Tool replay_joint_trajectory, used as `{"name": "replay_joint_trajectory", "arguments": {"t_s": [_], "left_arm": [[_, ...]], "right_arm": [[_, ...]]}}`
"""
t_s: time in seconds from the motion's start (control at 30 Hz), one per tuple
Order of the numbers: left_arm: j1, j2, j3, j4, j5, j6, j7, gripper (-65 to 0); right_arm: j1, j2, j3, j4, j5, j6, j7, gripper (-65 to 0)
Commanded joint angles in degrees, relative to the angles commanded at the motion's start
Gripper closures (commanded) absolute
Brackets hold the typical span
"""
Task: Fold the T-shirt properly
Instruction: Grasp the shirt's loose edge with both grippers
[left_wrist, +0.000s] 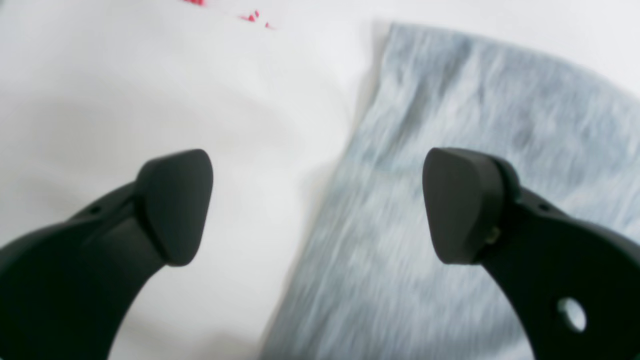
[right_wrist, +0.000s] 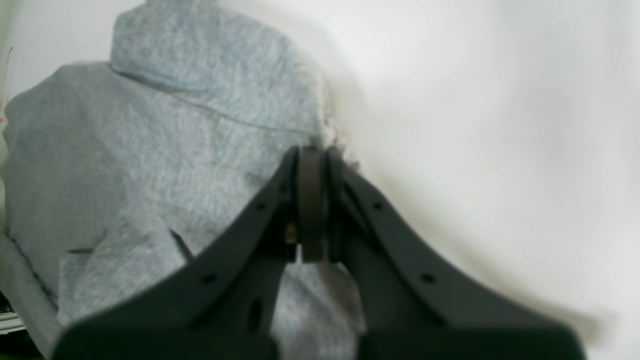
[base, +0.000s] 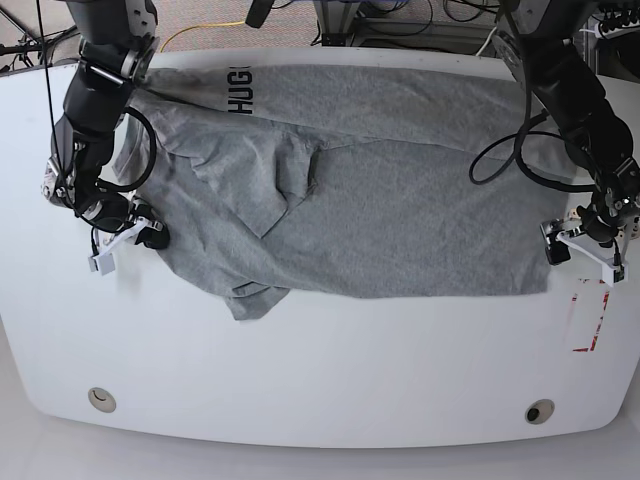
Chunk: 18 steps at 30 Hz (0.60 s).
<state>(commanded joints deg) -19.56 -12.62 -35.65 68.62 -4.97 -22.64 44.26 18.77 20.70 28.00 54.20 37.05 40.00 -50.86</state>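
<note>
T-shirt (base: 380, 200): spread at frame centre, left part crumpled.
Right gripper (right_wrist: 311, 150): clenched on shirt edge.
Left gripper (left_wrist: 317, 205): released, over the hem.
Risk: uneven pull wrinkles the cloth.

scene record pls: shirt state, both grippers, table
T-shirt: grey, spread across the table, partly folded and rumpled at the base view's left; dark lettering near the far edge
left gripper: jaws wide open, straddling the shirt's edge, holding nothing
right gripper: jaws shut at the shirt's edge; cloth between them not clear
table: white, red marks near the left gripper
</note>
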Motion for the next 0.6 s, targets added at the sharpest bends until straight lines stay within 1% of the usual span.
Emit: {"name": "replay_joint_trajectory", "arguments": {"t_s": [0.17, 0.43, 0.5, 0.6], "left_arm": [[-3.4, 0.0, 0.1, -9.5, -0.3, -0.2, -4.0, -63.9], [-6.9, 0.3, 0.5, -17.4, -0.3, -0.3, -5.6, -64.0], [-7.1, 0.4, 2.5, -17.9, -0.4, -0.4, -5.5, -64.0], [-6.9, 1.0, 6.9, -17.8, -0.5, -0.4, -5.6, -64.0]], "right_arm": [[0.0, 0.5, 0.0, 0.1, 0.0, 0.00, 0.0, 0.0], [0.0, 0.7, 0.0, 0.1, 0.0, 0.00, -0.1, 0.0], [0.0, 0.8, 0.0, 0.1, 0.0, 0.00, -0.1, 0.0], [0.1, 0.8, 0.0, 0.1, 0.0, 0.00, -0.1, 0.0]]}}
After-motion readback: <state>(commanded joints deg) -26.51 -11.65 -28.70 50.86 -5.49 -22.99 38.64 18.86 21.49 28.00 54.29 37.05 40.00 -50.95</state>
